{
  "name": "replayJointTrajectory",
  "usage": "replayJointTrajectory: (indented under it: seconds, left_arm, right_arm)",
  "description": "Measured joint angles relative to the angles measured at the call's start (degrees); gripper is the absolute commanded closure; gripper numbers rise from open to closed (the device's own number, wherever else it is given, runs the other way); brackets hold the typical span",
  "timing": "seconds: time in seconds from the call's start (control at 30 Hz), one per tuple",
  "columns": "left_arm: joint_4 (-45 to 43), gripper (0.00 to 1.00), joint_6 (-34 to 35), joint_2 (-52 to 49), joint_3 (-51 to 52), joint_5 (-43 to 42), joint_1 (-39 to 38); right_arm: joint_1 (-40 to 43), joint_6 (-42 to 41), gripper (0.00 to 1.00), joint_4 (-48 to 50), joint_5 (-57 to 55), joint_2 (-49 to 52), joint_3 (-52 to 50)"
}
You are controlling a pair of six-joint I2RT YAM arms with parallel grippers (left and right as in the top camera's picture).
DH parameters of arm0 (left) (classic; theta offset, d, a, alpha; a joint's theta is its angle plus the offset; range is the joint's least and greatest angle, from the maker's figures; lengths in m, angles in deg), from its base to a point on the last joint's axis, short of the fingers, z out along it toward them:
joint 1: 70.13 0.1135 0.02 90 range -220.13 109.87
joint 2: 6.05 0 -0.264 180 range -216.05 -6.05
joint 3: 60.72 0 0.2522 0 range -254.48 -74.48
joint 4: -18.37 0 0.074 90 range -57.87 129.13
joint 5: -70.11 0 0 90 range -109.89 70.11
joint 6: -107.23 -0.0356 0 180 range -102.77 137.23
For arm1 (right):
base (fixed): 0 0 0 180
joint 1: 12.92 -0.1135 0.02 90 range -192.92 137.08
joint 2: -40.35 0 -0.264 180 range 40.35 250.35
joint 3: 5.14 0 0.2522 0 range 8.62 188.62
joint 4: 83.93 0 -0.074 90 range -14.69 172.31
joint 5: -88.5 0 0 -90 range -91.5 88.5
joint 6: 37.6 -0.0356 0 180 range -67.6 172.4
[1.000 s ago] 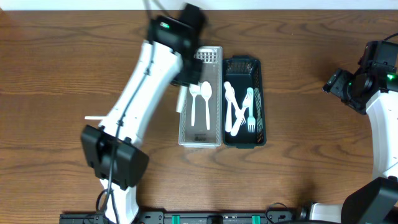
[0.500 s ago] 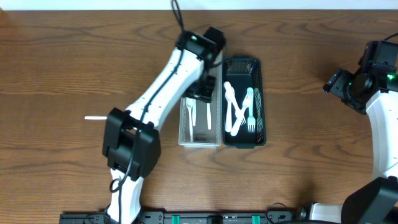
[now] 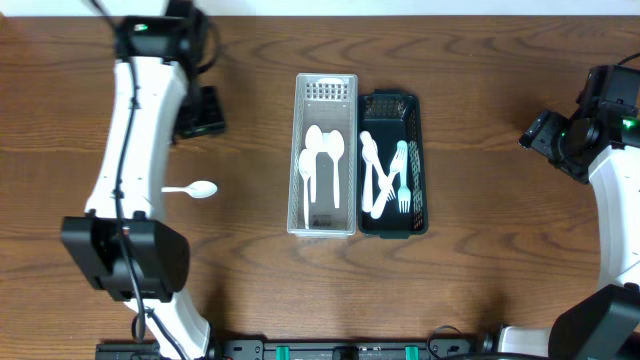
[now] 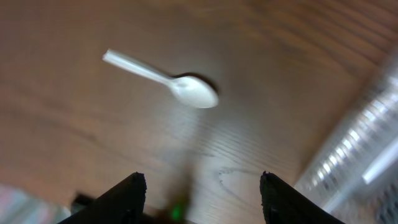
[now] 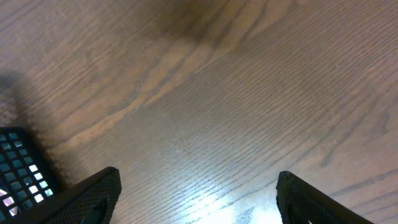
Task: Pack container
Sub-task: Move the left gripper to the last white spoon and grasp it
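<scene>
A lone white plastic spoon point(image 3: 195, 189) lies flat on the wooden table point(image 3: 480, 280), well left of the clear container point(image 3: 326, 80), its bowl turned toward the container and its handle pointing away. Inside the container I see several more white spoons point(image 3: 325, 160) lying lengthwise. A dark mesh basket point(image 3: 388, 97) sits against the container's right wall and holds white and pale green cutlery point(image 3: 385, 175). My left arm stretches far left of the container. The left gripper point(image 4: 202, 193) hangs above the loose spoon, fingers spread wide and empty, though the wrist view is blurred. The right gripper point(image 5: 199, 193) hangs well right of the container, also spread and empty.
</scene>
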Motion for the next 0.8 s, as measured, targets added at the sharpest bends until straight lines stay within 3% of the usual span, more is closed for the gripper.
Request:
replayJointTrajectory:
  seconds: [0.13,0.23,0.5,0.8]
  left_arm:
    - [-3.2,0.38,10.3,0.0,6.9,-1.3,6.1]
    - [-10.4,0.39,18.0,0.0,14.8,-4.8,9.5]
    - [-26.9,0.39,36.3,-0.1,32.9,-11.5,11.3]
    - [-32.1,0.35,46.3,-0.2,35.6,-11.5,11.3]
  right_arm:
    - [0.0,0.0,0.16,0.2,0.0,0.0,0.0]
    - [0.0,0.0,0.16,0.6,0.0,0.0,0.0]
    - [0.0,0.0,0.16,1.1,0.0,0.0,0.0]
    - [0.0,0.1,0.16,0.9,0.0,0.0,0.0]
